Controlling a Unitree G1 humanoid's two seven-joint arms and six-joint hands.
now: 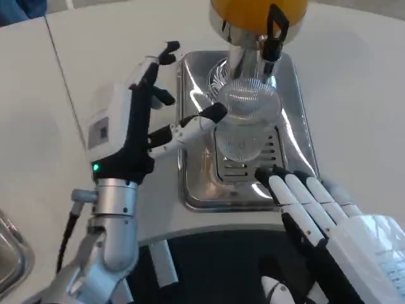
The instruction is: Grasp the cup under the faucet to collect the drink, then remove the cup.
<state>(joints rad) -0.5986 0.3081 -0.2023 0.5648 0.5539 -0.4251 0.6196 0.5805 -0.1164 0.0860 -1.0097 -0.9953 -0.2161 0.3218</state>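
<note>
A clear ribbed plastic cup (244,124) stands on the grille of the steel drip tray (294,88), under the chrome faucet (248,58) of the orange drink dispenser (258,14). My left hand (136,117) is to the left of the cup with its fingers spread, holding nothing; one fingertip reaches close to the cup's left side. My right hand (323,215) lies flat at the tray's near right corner, fingers stretched out toward the cup and apart from it.
The tray sits on a white table (57,114) with a seam running down its left part. A steel object's edge (9,250) shows at the bottom left. A black lever (277,28) hangs on the dispenser.
</note>
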